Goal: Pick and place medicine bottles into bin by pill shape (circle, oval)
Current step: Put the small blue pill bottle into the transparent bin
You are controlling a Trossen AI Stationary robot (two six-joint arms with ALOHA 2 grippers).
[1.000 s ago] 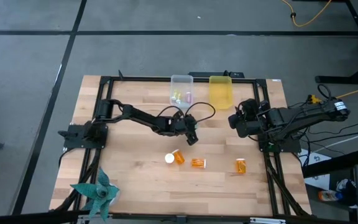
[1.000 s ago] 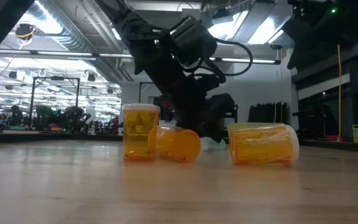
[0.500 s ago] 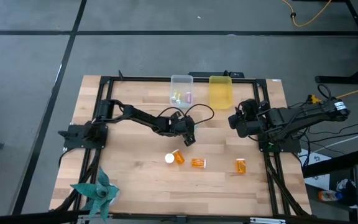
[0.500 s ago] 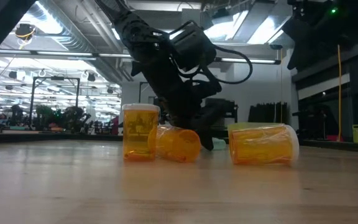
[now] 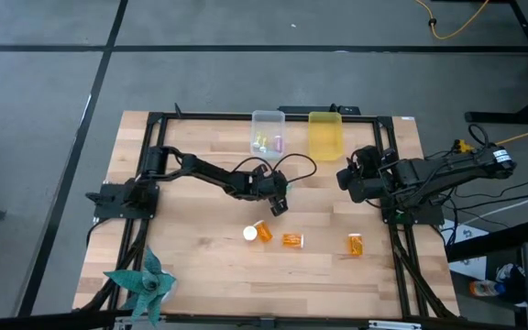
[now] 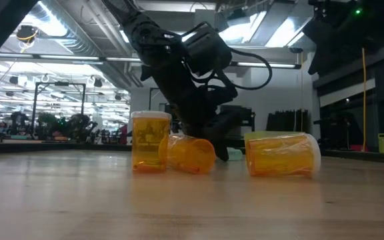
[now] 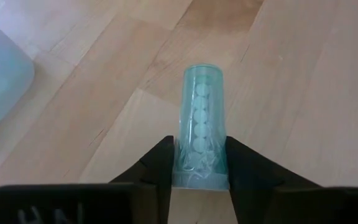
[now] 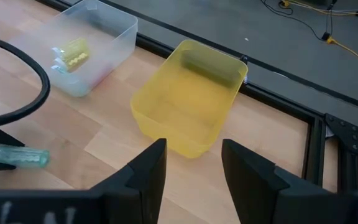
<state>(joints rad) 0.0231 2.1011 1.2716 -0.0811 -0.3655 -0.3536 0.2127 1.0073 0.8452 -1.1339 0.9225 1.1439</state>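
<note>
A teal vial [image 7: 201, 127] with round pills lies on the wood near the table's middle, and my left gripper [image 5: 280, 203] is shut on it. The right wrist view shows the vial [image 8: 17, 155] lying level. Four amber bottles sit nearer the front edge: one [image 5: 259, 232] with its white cap showing, two [image 5: 292, 240] lying down, one [image 5: 356, 244] further right. In the low view one bottle [image 6: 151, 142] stands upright and two [image 6: 191, 154] [image 6: 282, 155] lie on their sides. My right gripper [image 8: 192, 168] hangs open above the table's right side, holding nothing. My left gripper pinches the teal vial's near end [image 7: 199, 171] between its two fingers, one on each long side. The fingers [image 7: 160, 168] slant down from the table's left and run along the vial, whose far end sticks out past them. The vial seems to rest on the wood.
At the far edge stand a clear bin [image 5: 267, 133] holding small vials [image 8: 73, 53] and a yellow bin [image 5: 325, 135]. A teal paper pinwheel [image 5: 143, 284] sits at the front left corner. A black cable [image 8: 23, 87] loops off the left arm. Bare wood lies between bottles and bins.
My left gripper has tipped a little more steeply toward the table while shifting slightly down and across, and its fingers have shut on the teal vial. The amber bottles and my right arm have kept still.
</note>
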